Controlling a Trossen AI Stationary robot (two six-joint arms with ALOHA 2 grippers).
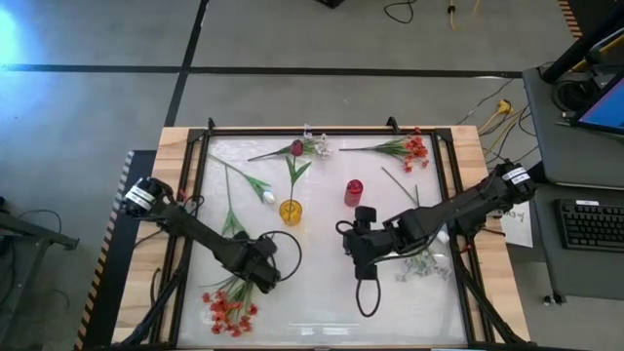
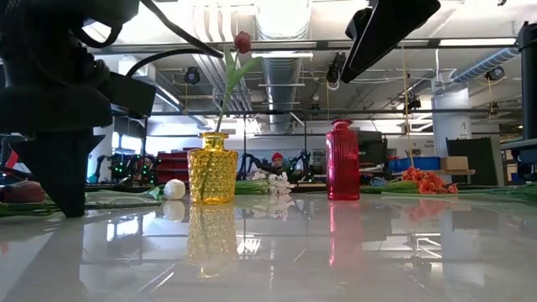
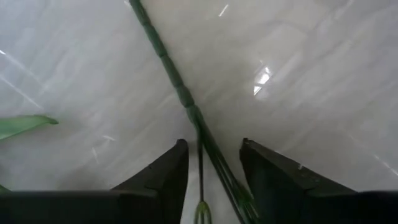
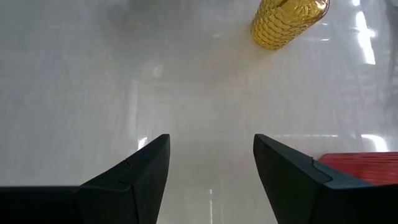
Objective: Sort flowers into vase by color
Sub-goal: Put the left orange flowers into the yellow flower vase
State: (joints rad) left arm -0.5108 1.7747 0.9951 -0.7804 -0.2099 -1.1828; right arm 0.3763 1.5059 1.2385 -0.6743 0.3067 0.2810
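Though sorting has begun, high view: one tulip [image 1: 296, 149] in yellow vase [image 1: 291, 211], red vase [image 1: 353, 192] empty, other flowers scattered on bench [image 1: 322, 292].

Left wrist: left claw [image 3: 213, 163] parted astride stem [image 3: 180, 93].

Right wrist: right claw [image 4: 211, 158] open, empty.

We see bright ceiling lights glaring off the glossy white tabletop [image 2: 336, 260], which mirrors the yellow vase [image 2: 211, 168] and red vase [image 2: 342, 161]. Near the yellow vase, the left arm looms dark and blurred.
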